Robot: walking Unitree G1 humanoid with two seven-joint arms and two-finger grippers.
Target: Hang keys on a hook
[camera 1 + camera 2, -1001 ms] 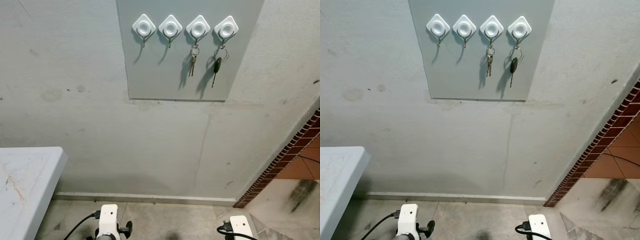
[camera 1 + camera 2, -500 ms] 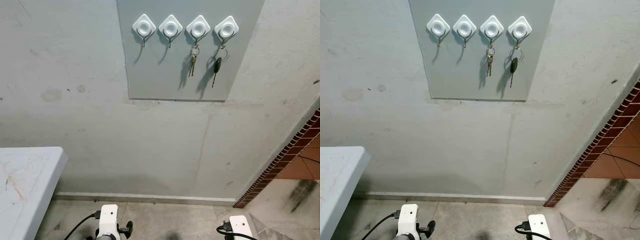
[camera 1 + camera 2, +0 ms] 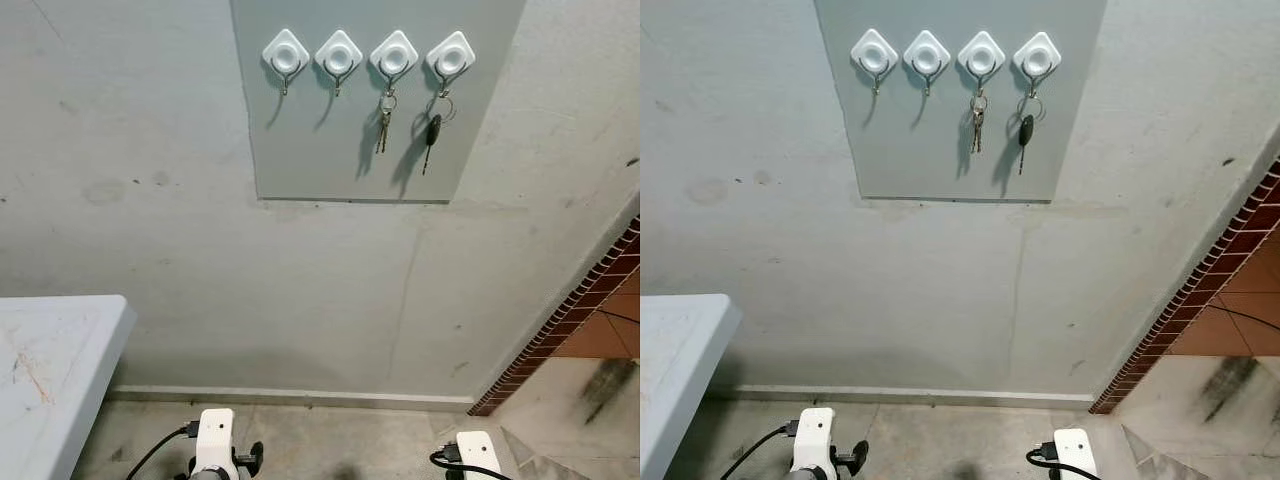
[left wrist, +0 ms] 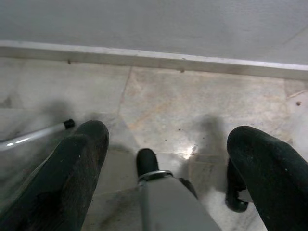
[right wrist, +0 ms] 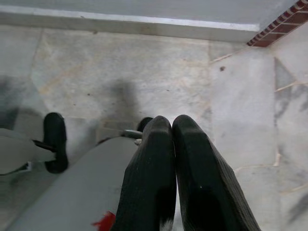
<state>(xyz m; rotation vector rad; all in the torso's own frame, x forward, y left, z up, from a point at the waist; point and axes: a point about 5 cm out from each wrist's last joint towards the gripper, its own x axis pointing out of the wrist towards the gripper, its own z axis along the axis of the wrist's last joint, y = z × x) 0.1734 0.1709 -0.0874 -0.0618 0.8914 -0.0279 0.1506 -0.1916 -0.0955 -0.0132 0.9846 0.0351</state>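
A grey panel (image 3: 320,150) on the wall carries a row of white diamond-shaped hooks. The two left hooks (image 3: 286,52) (image 3: 338,52) are bare. A bunch of silver keys (image 3: 384,125) hangs from the third hook (image 3: 394,52). A black-headed key (image 3: 433,132) on a ring hangs from the fourth hook (image 3: 451,52). Both arms hang low, far below the panel. My left gripper (image 4: 168,134) points at the floor, open, with nothing between its fingers (image 4: 82,154). My right gripper (image 5: 172,122) also points at the floor, its fingers (image 5: 154,163) pressed together with nothing seen between them.
A white table (image 3: 50,360) juts in at the lower left. A red brick edging (image 3: 590,300) slants up the wall at the right. A pale skirting (image 3: 300,396) runs along the wall's foot above the stone floor (image 5: 120,67).
The view has shifted very slightly; the keys, hooks and both arms stay where they were.
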